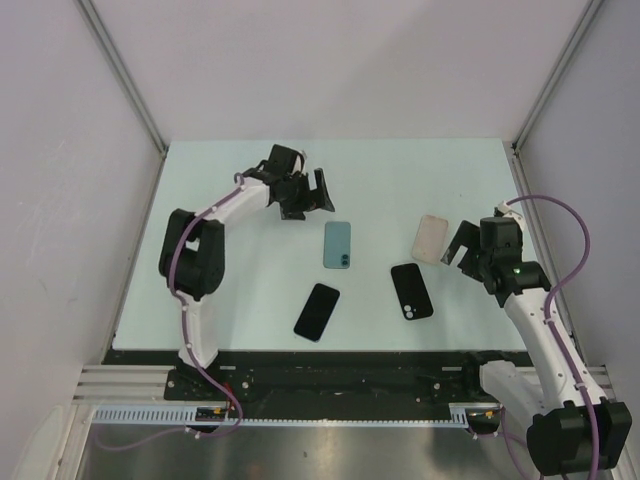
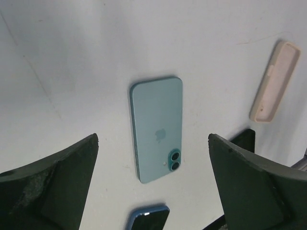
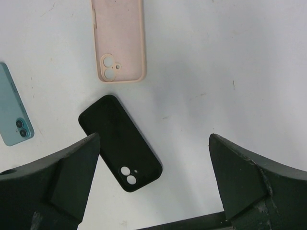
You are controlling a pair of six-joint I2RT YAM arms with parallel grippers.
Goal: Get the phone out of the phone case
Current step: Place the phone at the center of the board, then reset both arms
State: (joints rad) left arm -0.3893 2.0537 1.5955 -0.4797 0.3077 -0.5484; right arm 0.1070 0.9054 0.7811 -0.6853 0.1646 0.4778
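On my counter (image 1: 250, 200) the phone (image 1: 337, 245) lies centre, with the empty case (image 1: 430, 238) to its right. Toward the near edge, I see the second phone (image 1: 316, 311) left and the second case (image 1: 411, 291) right.

Left wrist view's bottom edge is cutting off a dark phone (image 2: 148, 218); right wrist view's edges are clipping the teal phone (image 3: 14, 108) and pink case (image 3: 118, 33).

Pale table (image 1: 400, 180), grey wall (image 1: 330, 60) at twelve o'clock, left post (image 1: 121, 72) at eleven, right post (image 1: 560, 70) at one.
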